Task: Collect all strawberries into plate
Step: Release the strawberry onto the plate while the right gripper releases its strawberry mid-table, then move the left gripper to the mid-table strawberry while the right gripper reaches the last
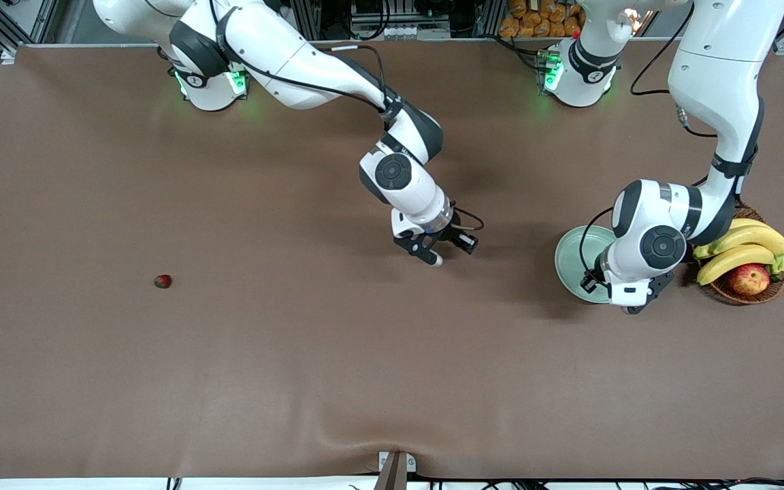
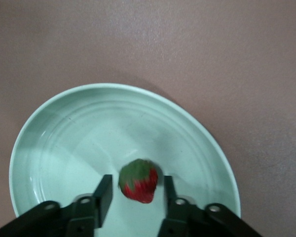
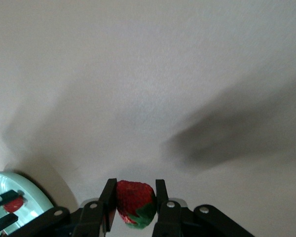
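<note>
Currently: left gripper (image 2: 133, 197) hovering over plate (image 2: 49, 128), fingers spread beside strawberry (image 2: 138, 180); right gripper (image 3: 133, 200) pinching second berry (image 3: 134, 202), needing level carry.

Left arm (image 1: 644, 248) overhangs plate (image 1: 569, 255); basket (image 1: 749, 289) just beside.

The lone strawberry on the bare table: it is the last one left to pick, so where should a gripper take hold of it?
The strawberry lies on its side on the open cloth, nothing beside it. Probably best to come straight down and close the fingers across its red body at the widest part, clear of the leafy top, which looks too small to hold.
</note>
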Robot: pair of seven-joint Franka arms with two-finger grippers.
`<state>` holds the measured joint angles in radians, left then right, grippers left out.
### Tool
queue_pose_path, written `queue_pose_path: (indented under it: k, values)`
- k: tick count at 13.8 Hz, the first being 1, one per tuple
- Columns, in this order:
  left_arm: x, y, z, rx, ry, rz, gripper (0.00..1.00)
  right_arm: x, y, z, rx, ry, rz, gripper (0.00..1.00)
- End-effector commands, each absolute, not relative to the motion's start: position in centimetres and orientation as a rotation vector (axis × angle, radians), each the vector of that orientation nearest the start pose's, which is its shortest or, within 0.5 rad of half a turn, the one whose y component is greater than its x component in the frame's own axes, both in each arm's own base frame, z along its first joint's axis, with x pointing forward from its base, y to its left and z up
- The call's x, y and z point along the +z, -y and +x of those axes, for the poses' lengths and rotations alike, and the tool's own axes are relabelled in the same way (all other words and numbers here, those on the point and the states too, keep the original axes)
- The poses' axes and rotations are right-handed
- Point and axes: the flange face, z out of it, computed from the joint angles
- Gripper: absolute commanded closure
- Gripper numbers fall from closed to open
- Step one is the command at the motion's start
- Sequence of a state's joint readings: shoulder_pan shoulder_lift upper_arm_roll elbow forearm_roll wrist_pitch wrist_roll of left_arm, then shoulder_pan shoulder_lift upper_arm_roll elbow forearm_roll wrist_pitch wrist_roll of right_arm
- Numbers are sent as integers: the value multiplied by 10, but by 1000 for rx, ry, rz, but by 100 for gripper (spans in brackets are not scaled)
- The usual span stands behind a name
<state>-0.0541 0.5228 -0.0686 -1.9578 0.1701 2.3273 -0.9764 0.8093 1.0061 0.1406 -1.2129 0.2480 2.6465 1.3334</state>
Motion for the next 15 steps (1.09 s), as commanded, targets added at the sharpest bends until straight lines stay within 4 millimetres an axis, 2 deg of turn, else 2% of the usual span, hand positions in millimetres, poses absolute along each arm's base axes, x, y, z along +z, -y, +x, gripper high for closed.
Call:
queue_pose_path:
  k: [1, 2, 4, 6, 7, 8, 10, 11, 12, 13, 15]
  values:
    - [202, 68, 603, 91, 1051, -2809, 0, 196, -633, 486, 60, -874, -2443, 85]
    - [202, 70, 603, 88, 1046, -2811, 0, 194, -638, 481, 53, -864, -2435, 81]
    - [211, 75, 604, 72, 1041, -2817, 0, 187, -644, 471, 38, -842, -2436, 66]
    - [218, 76, 605, 60, 1039, -2823, 0, 188, -644, 472, 35, -853, -2436, 45]
    - [218, 73, 606, 60, 1044, -2821, 0, 187, -640, 477, 36, -867, -2435, 31]
    - [218, 73, 606, 59, 1042, -2821, 0, 189, -640, 478, 33, -863, -2435, 24]
    - [219, 78, 606, 55, 1042, -2821, 0, 200, -626, 497, 18, -883, -2435, 7]
    - [223, 80, 610, 41, 1053, -2823, 0, 210, -617, 510, 13, -887, -2444, 1]
    - [225, 81, 611, 39, 1055, -2821, 0, 215, -605, 523, -2, -875, -2474, 0]
    - [226, 84, 611, 45, 1058, -2819, 0, 226, -598, 530, -33, -823, -2515, 0]
    - [230, 97, 608, 57, 1029, -2818, 0, 237, -569, 557, -31, -851, -2564, 0]
